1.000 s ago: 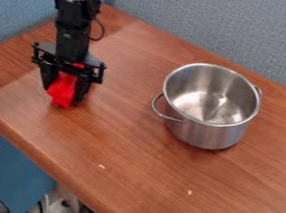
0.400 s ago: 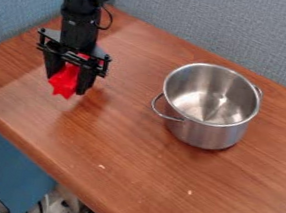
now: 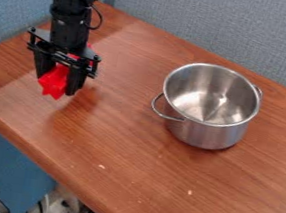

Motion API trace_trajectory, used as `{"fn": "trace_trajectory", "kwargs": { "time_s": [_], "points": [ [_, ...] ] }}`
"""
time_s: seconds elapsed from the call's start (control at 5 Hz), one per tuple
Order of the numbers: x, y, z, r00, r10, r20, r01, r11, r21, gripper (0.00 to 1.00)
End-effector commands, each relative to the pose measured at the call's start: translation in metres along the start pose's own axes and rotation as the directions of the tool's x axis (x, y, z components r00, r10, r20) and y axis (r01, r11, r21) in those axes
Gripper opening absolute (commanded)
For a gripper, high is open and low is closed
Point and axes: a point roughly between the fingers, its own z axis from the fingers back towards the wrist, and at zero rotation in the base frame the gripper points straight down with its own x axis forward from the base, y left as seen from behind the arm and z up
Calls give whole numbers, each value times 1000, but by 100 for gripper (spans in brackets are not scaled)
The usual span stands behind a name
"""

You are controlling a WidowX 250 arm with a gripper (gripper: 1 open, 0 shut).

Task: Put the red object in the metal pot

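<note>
Your gripper (image 3: pixel 60 69) is clamped on the red block (image 3: pixel 55 80), well apart from the metal pot (image 3: pixel 211 106) across the table (image 3: pixel 123 166). Lift high enough to clear the rim, then carry it over smoothly and centre it before releasing.

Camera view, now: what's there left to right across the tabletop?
Gripper closed on the red block → stainless steel pot.

Pot (image 3: pixel 206 128) on the right of the table (image 3: pixel 130 167), apparently just before the partition (image 3: pixel 226 25) behind.
</note>
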Motion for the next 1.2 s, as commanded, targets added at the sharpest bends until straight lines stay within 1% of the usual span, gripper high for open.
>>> {"fn": "trace_trajectory", "kwargs": {
  "time_s": [0.0,0.2,0.4,0.6,0.8,1.0],
  "points": [
    [0,-8,39,996,52,74,-52,999,5,0],
    [-6,-38,73,993,9,116,-8,1000,-8,0],
    [7,-80,103,979,-123,162,129,991,-26,0],
    [22,-124,129,951,-240,196,250,968,-29,0],
    [5,-145,125,935,-304,182,315,949,-29,0],
    [-15,-173,118,903,-398,164,406,914,-21,0]
  ]
}}
